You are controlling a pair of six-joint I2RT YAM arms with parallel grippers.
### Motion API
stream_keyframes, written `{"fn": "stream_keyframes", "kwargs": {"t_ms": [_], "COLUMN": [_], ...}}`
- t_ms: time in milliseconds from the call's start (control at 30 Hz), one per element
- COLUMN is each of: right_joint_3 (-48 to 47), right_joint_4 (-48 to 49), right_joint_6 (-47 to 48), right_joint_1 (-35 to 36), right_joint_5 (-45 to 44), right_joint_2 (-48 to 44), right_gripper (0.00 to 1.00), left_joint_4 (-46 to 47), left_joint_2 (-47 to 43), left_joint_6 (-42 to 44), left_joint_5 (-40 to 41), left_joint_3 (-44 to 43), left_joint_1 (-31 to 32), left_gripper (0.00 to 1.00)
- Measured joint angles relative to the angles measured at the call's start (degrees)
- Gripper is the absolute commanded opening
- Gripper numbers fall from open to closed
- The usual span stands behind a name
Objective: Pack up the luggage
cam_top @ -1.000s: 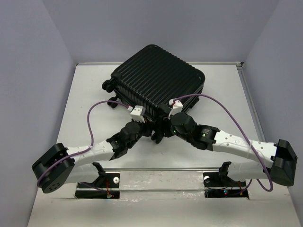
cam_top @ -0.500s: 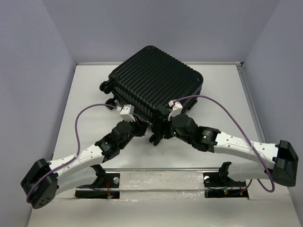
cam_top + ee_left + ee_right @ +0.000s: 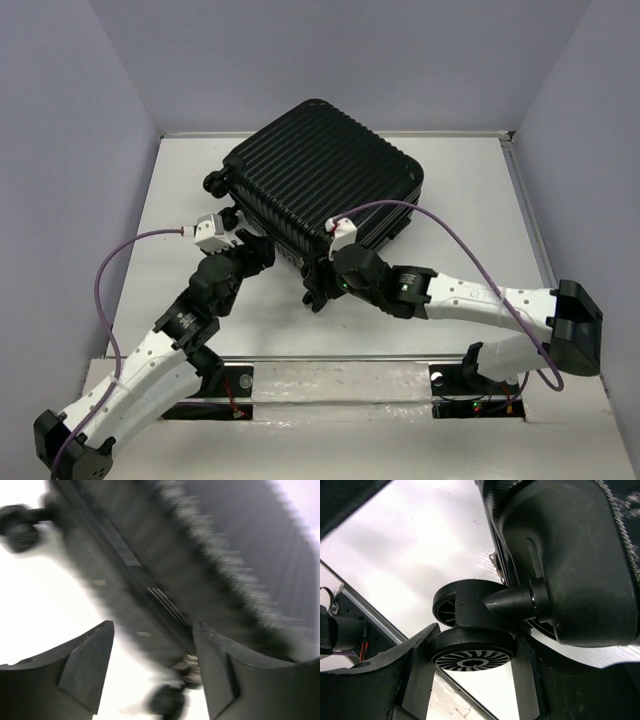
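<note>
The luggage (image 3: 320,170), a black ribbed hard-shell suitcase, lies shut and flat on the white table (image 3: 470,210), turned at an angle. My right gripper (image 3: 318,283) is at its near corner, shut on a caster wheel (image 3: 472,652) that sits squeezed between both fingers (image 3: 417,675) in the right wrist view. My left gripper (image 3: 254,250) stands open just left of the luggage's near-left side, holding nothing. In the blurred left wrist view the luggage side (image 3: 165,575) fills the space ahead of that gripper (image 3: 153,626), and a small zipper part shows by the right finger (image 3: 215,670).
Two more caster wheels (image 3: 216,183) stick out at the luggage's left end. Purple cables loop over both arms. The arms' mounting rail (image 3: 340,372) runs along the near edge. Grey walls close in the table on the left, back and right.
My left arm has swung out to the left and its gripper has opened. The luggage has shifted and turned slightly leftward, with the right gripper following on the wheel.
</note>
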State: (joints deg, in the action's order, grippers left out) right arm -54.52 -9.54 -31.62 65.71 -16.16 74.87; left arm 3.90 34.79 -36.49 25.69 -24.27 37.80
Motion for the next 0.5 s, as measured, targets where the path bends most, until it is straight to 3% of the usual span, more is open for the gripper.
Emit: {"fn": "stream_keyframes", "kwargs": {"t_ms": [33, 100, 133, 367, 500], "right_joint_3": [-1.7, -4.0, -4.7, -6.1, -4.6], "right_joint_4": [0.1, 0.1, 0.2, -3.9, -7.4], "right_joint_6": [0.5, 1.3, 1.7, 4.3, 6.3], "right_joint_1": [0.9, 2.4, 3.0, 5.6, 5.6], "right_joint_5": [-0.2, -0.7, -0.7, -0.6, -2.7], "right_joint_2": [1.9, 4.5, 5.3, 1.9, -11.3], "right_gripper": [0.51, 0.88, 0.99, 1.0, 1.0], "left_joint_4": [-1.4, -3.1, -4.2, -12.8, -19.6], "left_joint_2": [-1.4, -3.6, -4.7, -13.5, -18.6], "left_joint_6": [0.0, 0.0, 0.0, 0.5, 1.5], "left_joint_5": [-1.9, -4.2, -5.4, -10.4, -10.8], "left_joint_3": [-1.6, -3.8, -5.1, -14.1, -17.3], "left_joint_1": [0.0, 0.0, 0.0, 0.0, 0.0], "left_gripper": [0.82, 0.86, 0.87, 0.98, 0.99]}}
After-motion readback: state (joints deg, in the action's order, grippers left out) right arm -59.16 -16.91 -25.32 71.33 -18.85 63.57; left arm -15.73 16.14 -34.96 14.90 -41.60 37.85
